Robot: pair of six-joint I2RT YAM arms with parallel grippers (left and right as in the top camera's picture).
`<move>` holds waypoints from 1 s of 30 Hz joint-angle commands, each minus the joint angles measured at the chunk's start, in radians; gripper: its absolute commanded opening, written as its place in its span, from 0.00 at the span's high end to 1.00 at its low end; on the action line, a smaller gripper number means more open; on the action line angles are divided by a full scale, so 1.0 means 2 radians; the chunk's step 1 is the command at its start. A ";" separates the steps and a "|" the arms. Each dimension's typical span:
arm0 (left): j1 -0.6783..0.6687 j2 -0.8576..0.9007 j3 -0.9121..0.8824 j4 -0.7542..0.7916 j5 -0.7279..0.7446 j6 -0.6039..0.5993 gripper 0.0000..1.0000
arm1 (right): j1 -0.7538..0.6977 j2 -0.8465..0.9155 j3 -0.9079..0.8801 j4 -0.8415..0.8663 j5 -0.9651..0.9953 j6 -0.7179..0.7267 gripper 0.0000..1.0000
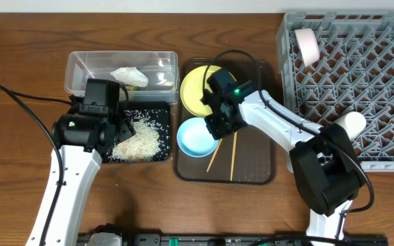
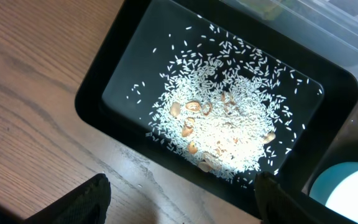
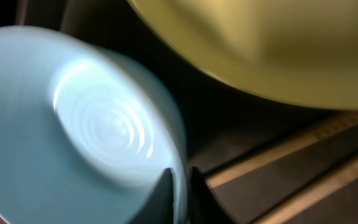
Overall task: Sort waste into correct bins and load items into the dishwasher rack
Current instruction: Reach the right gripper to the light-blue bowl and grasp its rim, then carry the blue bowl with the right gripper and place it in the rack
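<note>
My right gripper (image 1: pixel 217 127) (image 3: pixel 180 180) is shut on the rim of the light-blue bowl (image 1: pixel 193 139) (image 3: pixel 73 124), which sits on the brown tray (image 1: pixel 258 171). The yellow plate (image 1: pixel 193 89) (image 3: pixel 272 43) lies just behind the bowl, and the wooden chopsticks (image 1: pixel 224 154) (image 3: pixel 303 149) lie beside it. My left gripper (image 2: pixel 185 205) is open and empty above the black tray-bin (image 1: pixel 166 133) (image 2: pixel 123 93). That bin holds white rice (image 1: pixel 139 140) (image 2: pixel 229 124) with tan bits. The clear tub (image 1: pixel 81 65) holds the crumpled tissue (image 1: pixel 128 75).
The grey dishwasher rack (image 1: pixel 375 75) stands at the right, with a small white cup (image 1: pixel 307 42) in its back left corner and a white bowl (image 1: pixel 353 123) near its front edge. The right arm stretches from the rack's front across the brown tray.
</note>
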 commanded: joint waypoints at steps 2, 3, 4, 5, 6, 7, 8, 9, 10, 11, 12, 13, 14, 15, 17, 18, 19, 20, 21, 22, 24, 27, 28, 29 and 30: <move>0.002 0.001 -0.002 -0.002 0.001 -0.004 0.23 | -0.007 0.002 -0.002 0.000 0.010 0.004 0.99; 0.002 0.001 -0.002 -0.002 0.001 -0.004 0.23 | -0.010 -0.001 -0.002 -0.001 0.010 0.004 0.99; 0.002 0.001 -0.002 -0.002 0.001 -0.004 0.23 | -0.012 -0.003 -0.002 -0.002 0.010 0.004 0.99; 0.002 0.001 -0.002 -0.002 0.001 -0.004 0.23 | -0.015 -0.008 -0.001 -0.003 0.010 0.004 0.99; 0.002 0.001 -0.002 -0.002 0.001 -0.004 0.23 | -0.018 -0.013 0.000 -0.004 0.010 0.000 0.99; 0.002 0.001 -0.002 -0.002 0.001 -0.004 0.23 | -0.023 -0.023 0.001 -0.005 0.010 -0.007 0.99; 0.002 0.001 -0.002 -0.002 0.001 -0.004 0.23 | -0.027 -0.032 0.001 -0.004 0.010 -0.012 0.99; 0.002 0.001 -0.002 -0.002 0.001 -0.004 0.23 | -0.033 -0.042 0.002 -0.003 0.011 -0.019 0.99; 0.002 0.001 -0.002 -0.002 0.001 -0.004 0.23 | -0.043 -0.058 0.002 -0.001 0.018 -0.026 0.99; 0.002 0.001 -0.002 -0.002 0.001 -0.004 0.23 | -0.051 -0.070 0.003 0.000 0.030 -0.027 0.99; 0.002 0.001 -0.002 -0.002 0.001 -0.004 0.23 | -0.065 -0.089 0.003 0.004 0.052 -0.029 0.99; 0.002 0.001 -0.002 -0.002 0.001 -0.004 0.23 | -0.075 -0.102 0.003 0.007 0.072 -0.029 0.99; 0.002 0.001 -0.002 -0.002 0.001 -0.004 0.23 | -0.087 -0.116 0.003 0.013 0.097 -0.029 0.99; 0.002 0.001 -0.002 -0.002 0.001 -0.004 0.23 | -0.099 -0.130 0.003 0.022 0.122 -0.031 0.99; 0.002 0.001 -0.002 -0.001 0.001 -0.004 0.23 | -0.121 -0.152 0.003 0.042 0.170 -0.043 0.99; 0.002 0.001 -0.002 -0.001 0.001 -0.004 0.23 | -0.133 -0.163 0.003 0.056 0.196 -0.054 0.99; 0.002 0.001 -0.002 -0.001 0.001 -0.004 0.23 | -0.144 -0.172 0.003 0.072 0.224 -0.065 0.99; 0.002 0.001 -0.002 -0.001 0.001 -0.004 0.23 | -0.154 -0.178 0.003 0.087 0.247 -0.074 0.99; 0.002 0.001 -0.002 -0.001 0.001 -0.004 0.23 | -0.164 -0.184 0.003 0.105 0.274 -0.085 0.99; 0.002 0.001 -0.002 -0.001 0.001 -0.004 0.23 | -0.174 -0.188 0.003 0.125 0.302 -0.101 0.99; 0.002 0.001 -0.002 0.000 0.001 -0.004 0.23 | -0.190 -0.190 0.003 0.170 0.356 -0.145 0.99; 0.002 0.001 -0.002 0.002 0.001 -0.004 0.23 | -0.212 -0.187 0.003 0.247 0.432 -0.220 0.99; 0.002 0.001 -0.002 0.002 0.001 -0.004 0.23 | -0.218 -0.186 0.003 0.269 0.449 -0.236 0.99; 0.002 0.001 -0.002 0.002 0.001 -0.004 0.23 | -0.225 -0.185 0.003 0.295 0.468 -0.250 0.99; 0.002 0.002 -0.002 0.002 0.001 -0.004 0.23 | -0.232 -0.184 0.003 0.319 0.484 -0.264 0.99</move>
